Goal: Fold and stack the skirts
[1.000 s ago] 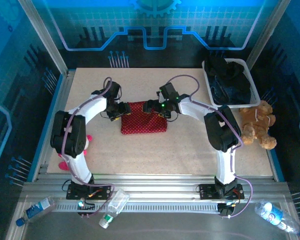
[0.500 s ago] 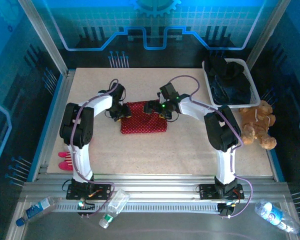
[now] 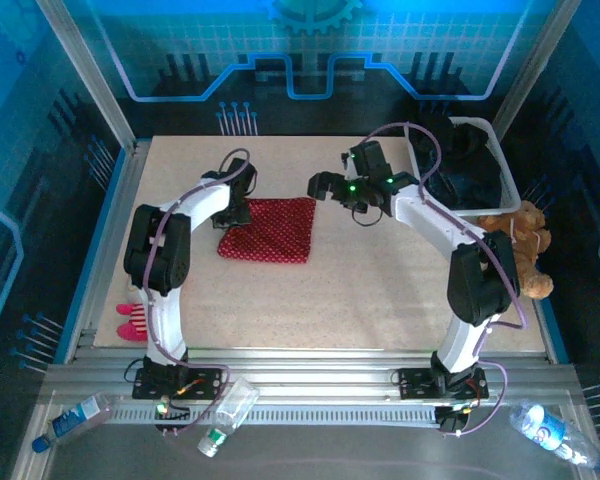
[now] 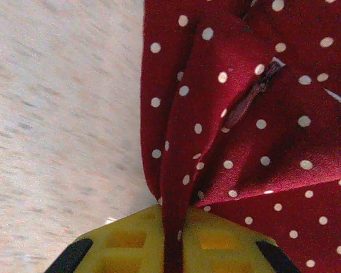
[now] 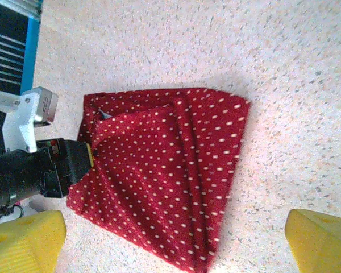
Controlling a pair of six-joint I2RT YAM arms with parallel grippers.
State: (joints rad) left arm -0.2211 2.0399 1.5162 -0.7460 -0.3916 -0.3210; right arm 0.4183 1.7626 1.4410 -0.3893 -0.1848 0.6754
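Observation:
The red skirt with white dots (image 3: 270,228) lies folded into a skewed square on the table, left of centre. My left gripper (image 3: 238,212) sits at the skirt's left edge. In the left wrist view its yellow fingers (image 4: 125,242) are shut on a raised fold of the red skirt (image 4: 261,142). My right gripper (image 3: 325,185) hangs above the table, past the skirt's far right corner. It stands open, its yellow fingertips (image 5: 23,239) wide apart. Dark skirts (image 3: 460,175) are piled in a white basket (image 3: 477,122).
The basket stands at the far right corner. A brown teddy bear (image 3: 520,250) sits just in front of it. A pink-and-white plush doll (image 3: 130,320) lies by the left arm at the table's left edge. Plastic bottles (image 3: 225,410) lie on the near rail.
The left gripper has shut on the skirt's left edge. The skirt has slid left and turned. The right gripper has pulled back from the skirt, up and to the right.

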